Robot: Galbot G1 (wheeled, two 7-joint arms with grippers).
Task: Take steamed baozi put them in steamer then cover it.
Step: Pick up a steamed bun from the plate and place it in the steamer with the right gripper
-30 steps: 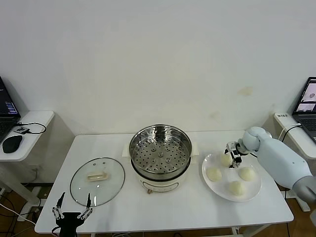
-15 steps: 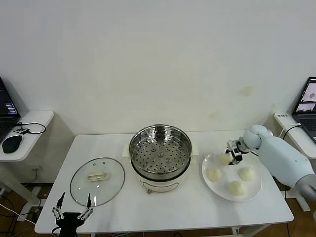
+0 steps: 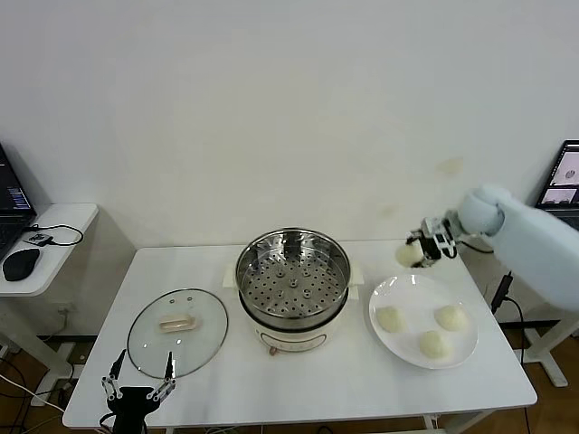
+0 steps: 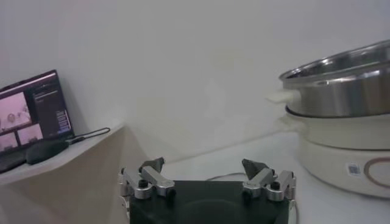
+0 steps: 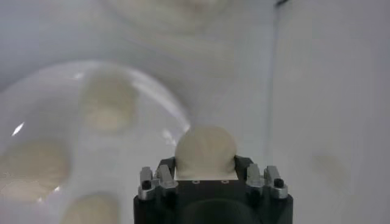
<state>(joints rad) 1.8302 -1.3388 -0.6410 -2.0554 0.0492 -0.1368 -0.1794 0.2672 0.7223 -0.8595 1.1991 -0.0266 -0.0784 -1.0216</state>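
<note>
Baozi status: one pale cream-white round bun (image 3: pixel 408 255) is clamped in the right hand (image 3: pixel 422 251), held in the air above the far rim of the flat white plate (image 3: pixel 463 348), between plate and steamer. In the right wrist view the bun (image 5: pixel 205 152) sits between the fingers (image 5: pixel 163 175), the plate (image 5: pixel 159 103) blurred below it.

Three more cream-white buns sit on the plate: one nearest the steamer (image 3: pixel 391 318), one on the right (image 3: pixel 450 317), one at the front (image 3: pixel 433 344).

Shiny round stainless-steel steamer pot (image 3: pixel 293 274) on its cream-white base stands mid-desk, perforated tray looks bare. White desk (image 3: pixel 344 380) carries everything.

Round clear glass cover (image 3: pixel 177 331) with cream oblong handle lies flat on the desk, left of the steamer, just apart from it.

Left hand (image 3: pixel 138 387) is parked low at the desk's front-left edge, fingers (image 4: pixel 151 165) spread apart, gripping nothing.
</note>
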